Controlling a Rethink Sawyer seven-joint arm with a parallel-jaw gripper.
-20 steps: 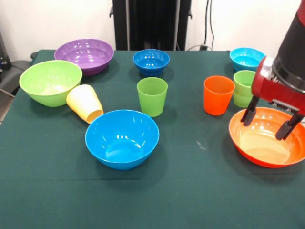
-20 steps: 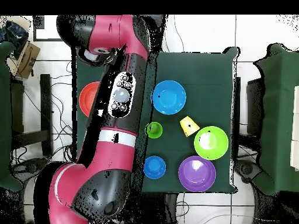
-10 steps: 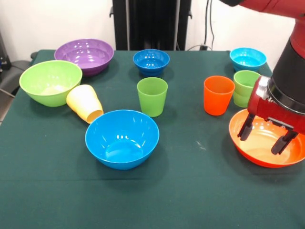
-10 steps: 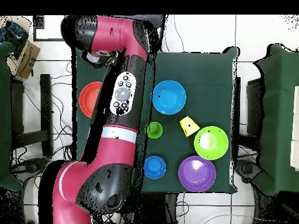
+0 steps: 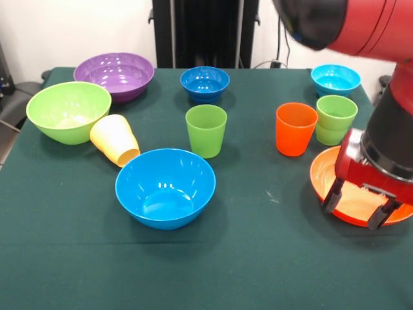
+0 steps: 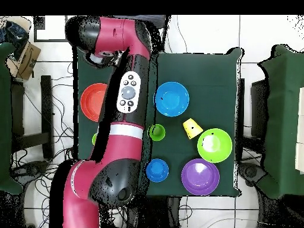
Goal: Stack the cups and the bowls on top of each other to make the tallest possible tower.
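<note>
- Where the orange bowl point(image 5: 352, 203) sits, at the table's point(image 5: 258, 258) right edge in the front view, the gripper point(image 5: 357, 211) is well above the table, in front of the bowl's near rim, fingers spread apart, holding nothing.
- Just behind that bowl stand the orange cup point(image 5: 295, 128) and light green cup point(image 5: 335, 119).
- Left of it, well apart, sits the blue bowl point(image 5: 165, 187); nothing is stacked.
</note>
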